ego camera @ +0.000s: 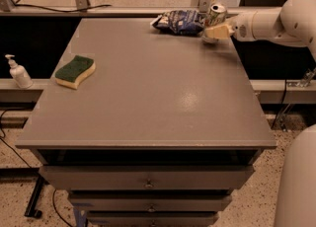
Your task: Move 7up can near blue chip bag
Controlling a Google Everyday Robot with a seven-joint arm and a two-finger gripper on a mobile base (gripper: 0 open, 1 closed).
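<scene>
Starting at the front, a stack of grey drawers (pixel 148 184) sits under the grey table (pixel 148 102). A white robot body (pixel 298 181) fills the lower right corner. Further back on the left, a green-and-yellow sponge (pixel 75 71) lies on the tabletop, well apart from everything else. A white pump bottle (pixel 19 72) stands off the table beyond its left edge. At the far right corner the white arm (pixel 276 21) reaches in from the right. Its gripper (pixel 213 32) is low over the tabletop, and I cannot tell whether it clasps anything. Just behind the gripper stands the 7up can (pixel 216 13), tilted slightly. The blue chip bag (pixel 178 22) lies crumpled just beside the can, on its left along the far edge.
</scene>
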